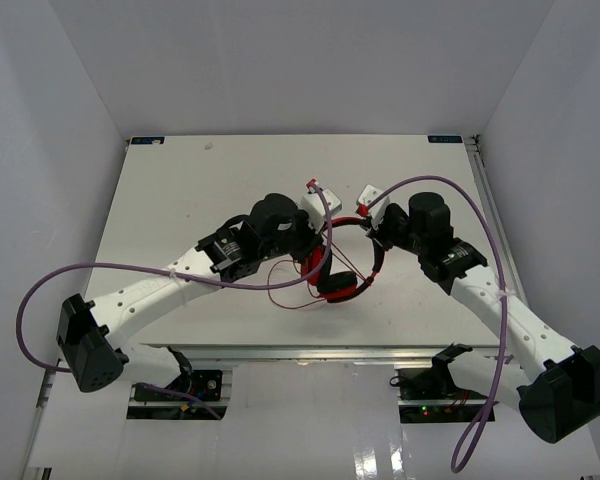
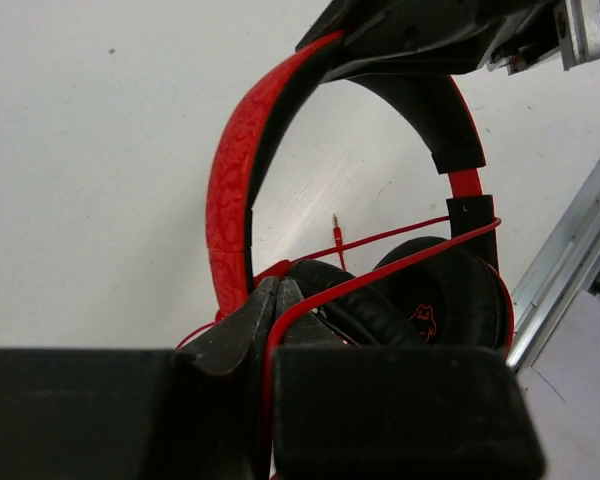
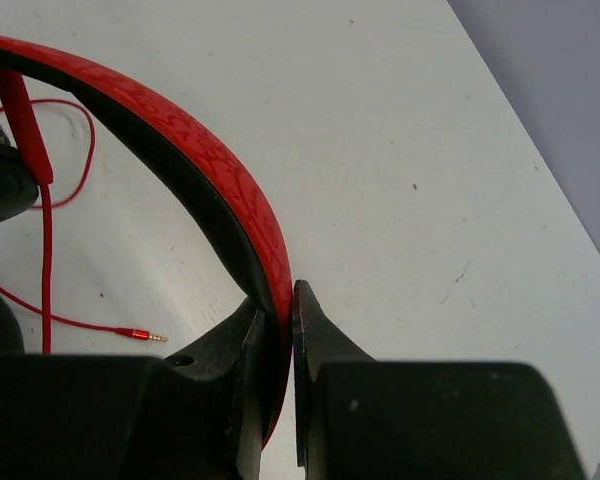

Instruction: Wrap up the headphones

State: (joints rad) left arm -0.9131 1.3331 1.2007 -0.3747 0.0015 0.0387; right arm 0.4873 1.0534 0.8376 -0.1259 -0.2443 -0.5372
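Seen from above, the headphones (image 1: 338, 284) were at the middle of the table (image 1: 170, 200) between the 2 arms. The left gripper (image 1: 306, 243) was at their left side and the right gripper (image 1: 373, 232) at the right end of the band. At that size the fingertips could not be judged.

The left wrist view filled this in. Its 2 fingers were pinched almost together on the thin red cord (image 2: 400, 262), which ran up out of the gap and across the black ear pads (image 2: 430, 295). The same view showed the other gripper at the top of the headband (image 2: 230, 190).

The right wrist view showed that grip closely: jaws narrow, clamped on the red band, 1 finger on each face. The plug (image 3: 145, 336) lay loose on the table beyond, at the end of slack cord. The overhead view showed the cord's loops lying on the table just beside the left wrist.
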